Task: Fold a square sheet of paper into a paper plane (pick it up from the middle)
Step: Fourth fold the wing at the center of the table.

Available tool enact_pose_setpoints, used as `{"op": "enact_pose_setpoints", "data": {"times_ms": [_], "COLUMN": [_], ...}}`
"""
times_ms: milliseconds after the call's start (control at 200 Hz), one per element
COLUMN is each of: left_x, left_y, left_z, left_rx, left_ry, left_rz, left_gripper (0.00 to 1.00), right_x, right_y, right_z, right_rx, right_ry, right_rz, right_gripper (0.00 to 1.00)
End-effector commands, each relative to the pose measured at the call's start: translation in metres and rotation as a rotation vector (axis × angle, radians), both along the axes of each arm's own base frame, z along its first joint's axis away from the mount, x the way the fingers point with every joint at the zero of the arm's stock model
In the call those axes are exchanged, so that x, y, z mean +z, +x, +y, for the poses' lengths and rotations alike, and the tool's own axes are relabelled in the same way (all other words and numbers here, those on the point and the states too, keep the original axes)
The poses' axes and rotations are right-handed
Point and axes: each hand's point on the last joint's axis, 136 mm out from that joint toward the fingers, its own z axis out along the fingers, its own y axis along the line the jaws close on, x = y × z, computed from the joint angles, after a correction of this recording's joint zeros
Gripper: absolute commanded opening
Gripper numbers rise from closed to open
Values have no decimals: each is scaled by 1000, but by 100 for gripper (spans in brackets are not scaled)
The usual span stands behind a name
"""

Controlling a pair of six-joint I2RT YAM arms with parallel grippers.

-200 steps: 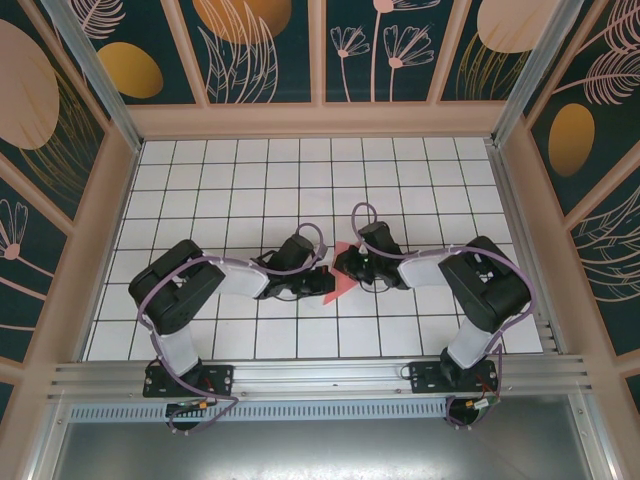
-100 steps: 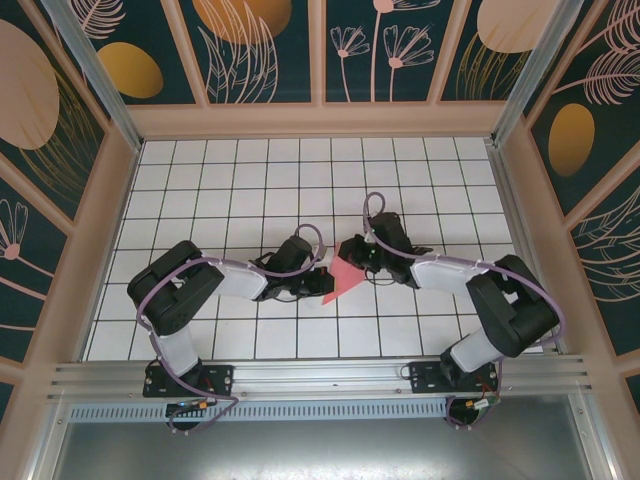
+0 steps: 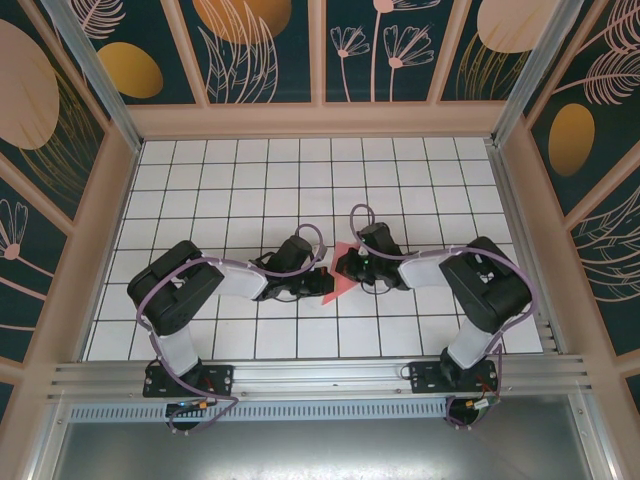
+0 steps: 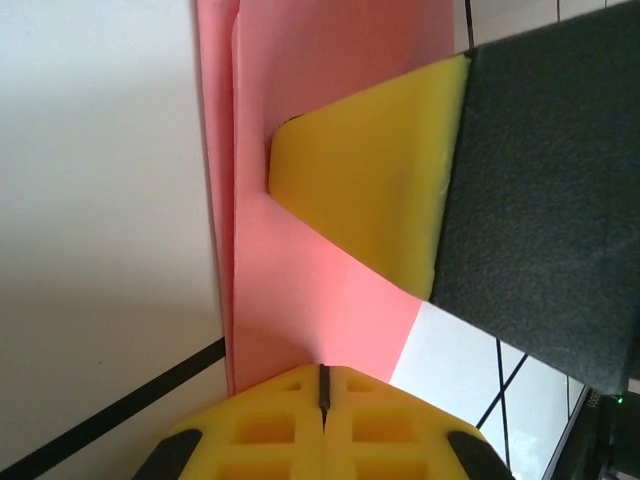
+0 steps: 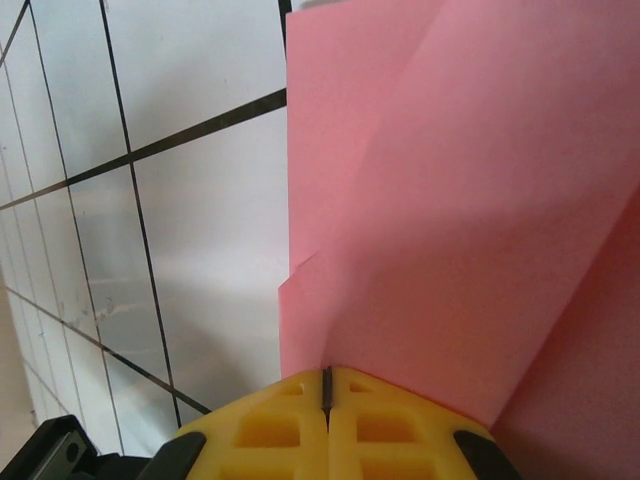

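Bright, even light from above; the white counter [image 3: 240,180] carries a faint grey sheen (right wrist view). Close wrist foregrounds blur slightly.

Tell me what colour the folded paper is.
Salmon pink; the folded paper shows best in the right wrist view.

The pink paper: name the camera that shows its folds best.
Right wrist: the pink paper lies close up, overlapping layers and creases plain. Left wrist shows stacked edges, but a yellow pad covers part. Top external gives a small, distant wedge.
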Motion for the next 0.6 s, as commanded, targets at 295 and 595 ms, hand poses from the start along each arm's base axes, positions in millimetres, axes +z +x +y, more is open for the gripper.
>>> {"op": "enact_pose_setpoints", "data": {"times_ms": [295, 595], "left_x": [-68, -68], "left_y": [-45, -46], "left_z": [66, 69], "left_rx": [19, 17], "left_ry": [288, 290], "left_rz": [152, 152], "left_gripper": [0, 0], "right_x": [-22, -25], "right_y": [54, 89], "right_z": [-69, -102], "right_rx": [-176, -251], "right_ry": [-77, -117], "right_rz": [-35, -22], "right_gripper": [8, 7]}}
